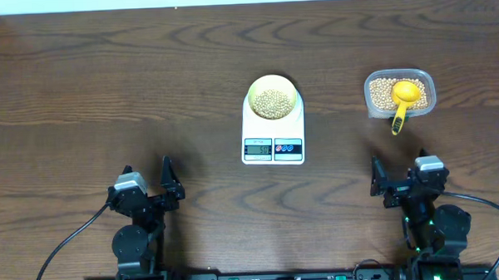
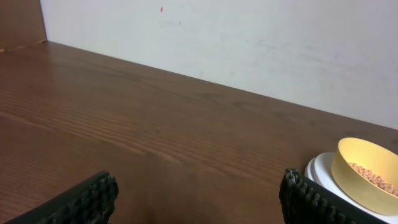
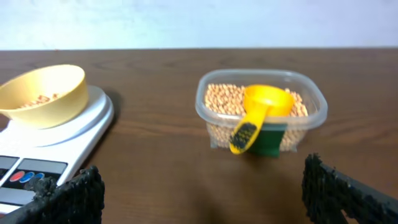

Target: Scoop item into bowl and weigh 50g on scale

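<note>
**Table** point(image 1: 147, 69): dark brown, with flowing wood-grain lines.
**Wall** point(image 2: 249, 37): off-white, faintly smudged.
**Bowl** point(image 1: 271, 79): plain pale yellow.
**Beans** point(image 1: 272, 104): tan-beige, in both the bowl and the tub.
**Scale** point(image 1: 259, 127): white, with a grey display point(image 1: 258, 149) and red and blue buttons point(image 1: 288, 148).
**Tub** point(image 1: 369, 94): clear and colourless, with a dark green label point(image 3: 268, 140).
**Scoop** point(image 1: 405, 93): bright yellow, with dark print on the handle.
**Fingers** point(image 2: 87, 198) of the left gripper point(image 2: 199, 186) and of the right gripper point(image 3: 202, 174): black, with a ridged, knobbly pattern.
</note>
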Robot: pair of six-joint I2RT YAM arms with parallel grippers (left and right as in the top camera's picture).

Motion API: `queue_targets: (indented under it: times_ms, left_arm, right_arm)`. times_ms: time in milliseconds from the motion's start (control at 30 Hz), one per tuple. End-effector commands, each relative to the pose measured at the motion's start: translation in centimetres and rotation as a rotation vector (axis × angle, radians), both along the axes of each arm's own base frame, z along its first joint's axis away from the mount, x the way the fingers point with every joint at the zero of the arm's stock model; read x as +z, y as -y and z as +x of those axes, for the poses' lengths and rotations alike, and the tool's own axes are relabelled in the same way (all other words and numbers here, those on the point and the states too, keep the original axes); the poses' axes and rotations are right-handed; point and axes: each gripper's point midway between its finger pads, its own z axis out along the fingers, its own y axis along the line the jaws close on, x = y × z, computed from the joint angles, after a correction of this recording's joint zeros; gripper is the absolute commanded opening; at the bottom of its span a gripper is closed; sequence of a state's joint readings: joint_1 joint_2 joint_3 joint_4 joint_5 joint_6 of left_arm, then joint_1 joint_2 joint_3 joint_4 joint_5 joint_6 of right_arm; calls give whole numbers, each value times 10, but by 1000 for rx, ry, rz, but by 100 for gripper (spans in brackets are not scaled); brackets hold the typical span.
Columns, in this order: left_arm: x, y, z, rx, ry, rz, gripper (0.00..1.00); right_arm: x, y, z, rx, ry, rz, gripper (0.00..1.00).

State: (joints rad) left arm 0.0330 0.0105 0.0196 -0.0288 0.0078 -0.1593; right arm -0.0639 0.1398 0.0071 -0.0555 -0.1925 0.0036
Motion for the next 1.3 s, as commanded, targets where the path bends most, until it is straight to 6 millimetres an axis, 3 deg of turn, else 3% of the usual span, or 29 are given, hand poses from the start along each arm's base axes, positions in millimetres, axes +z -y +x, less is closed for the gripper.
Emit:
queue_targets:
  times_ms: [0,300,533,833,967,1267]
  left_arm:
    - [-16,-7,-2,39,-52,12,86]
    - [-16,-7,-2,39,-52,12,86]
    - [-16,-7,-2,39,-53,12,85]
    - [-16,-7,-2,39,-52,12,86]
    - [-16,-7,-2,39,-52,12,86]
    - [-16,-7,-2,39,-52,12,86]
  right_arm:
    - [8,-4,-2,22,44,-43,99]
    - [28,-3,-5,15,134,-67,99]
    - [27,-1,-4,14,147,-193,99]
    - [26,9,-4,-43,134,-195,99]
    - [24,27,-4,-162,111,-97,99]
    - [24,29,-4,-173,112,-97,99]
